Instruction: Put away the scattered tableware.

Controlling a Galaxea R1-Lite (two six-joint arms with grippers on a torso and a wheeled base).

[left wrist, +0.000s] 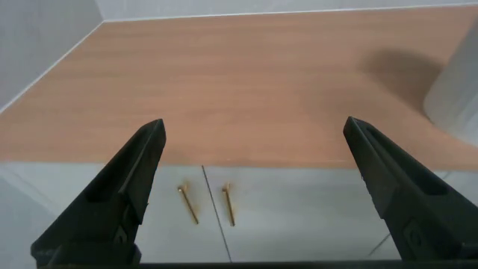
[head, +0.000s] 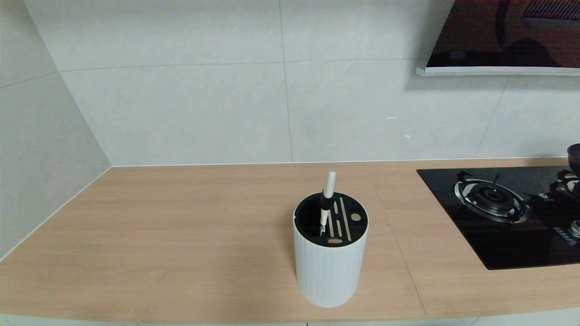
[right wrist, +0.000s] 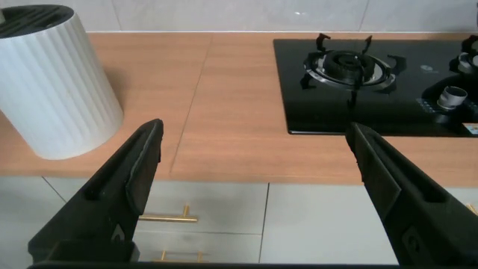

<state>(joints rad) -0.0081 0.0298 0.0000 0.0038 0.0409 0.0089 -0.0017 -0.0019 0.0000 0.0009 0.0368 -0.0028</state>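
Observation:
A white ribbed utensil holder [head: 330, 262] with a black slotted top stands on the wooden counter [head: 181, 226], near its front edge. One utensil with a cream handle [head: 328, 190] leans upright in its open compartment. The same holder [right wrist: 56, 82] appears in the right wrist view, and its edge [left wrist: 455, 90] in the left wrist view. My left gripper [left wrist: 254, 134] is open, held off the counter's front edge with nothing between its fingers. My right gripper [right wrist: 254, 138] is open too, in front of the counter between the holder and the stove.
A black gas stove [head: 512, 208] is set into the counter at the right, with its burner [right wrist: 351, 67] and knob [right wrist: 452, 96]. A range hood [head: 507, 40] hangs above it. Tiled walls close the back and left. Cabinet doors with gold handles [left wrist: 205, 202] lie below the counter.

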